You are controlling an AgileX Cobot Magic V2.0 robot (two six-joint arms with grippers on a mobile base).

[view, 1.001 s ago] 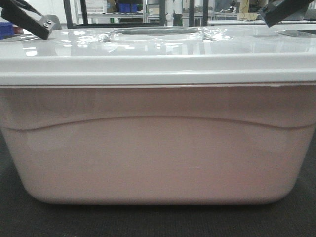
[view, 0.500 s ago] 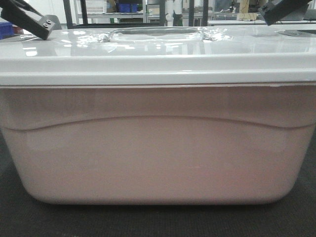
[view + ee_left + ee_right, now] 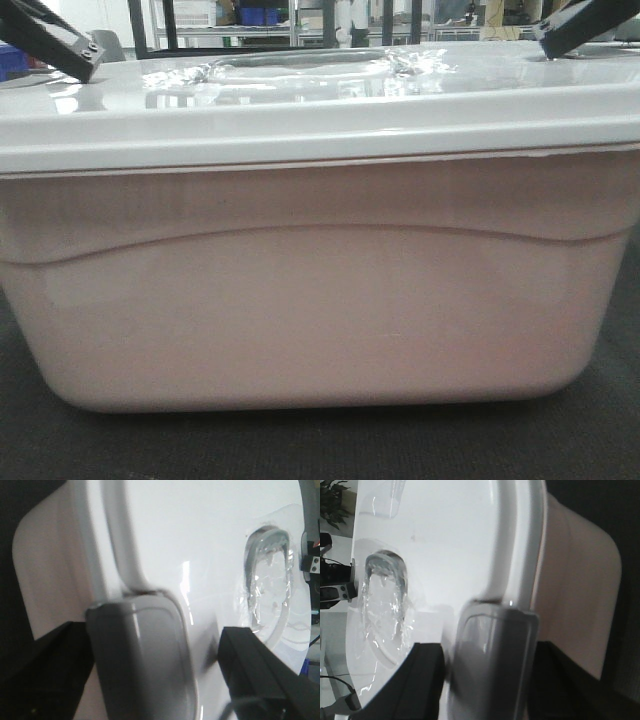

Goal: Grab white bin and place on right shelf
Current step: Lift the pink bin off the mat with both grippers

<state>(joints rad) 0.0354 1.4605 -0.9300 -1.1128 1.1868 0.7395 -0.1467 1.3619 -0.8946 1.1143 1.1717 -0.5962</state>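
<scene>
Left gripper (image 3: 150, 645) and right gripper (image 3: 490, 655) are each closed over a grey latch (image 3: 137, 680) at opposite ends of the white bin (image 3: 320, 300). One finger is laid on the lid (image 3: 300, 110) and one below the rim, so the load is shared evenly. The bin is seen near, at the dark surface (image 3: 320, 450), with its right end a little raised. The right shelf is not shown.

No writing, label, brand, number or sign can be read in any of the views. The white bin (image 3: 320, 310) shows only plain plastic on its side and lid. The boxes on the far shelves (image 3: 262, 14) behind it are too small and blurred for any lettering to be made out.
</scene>
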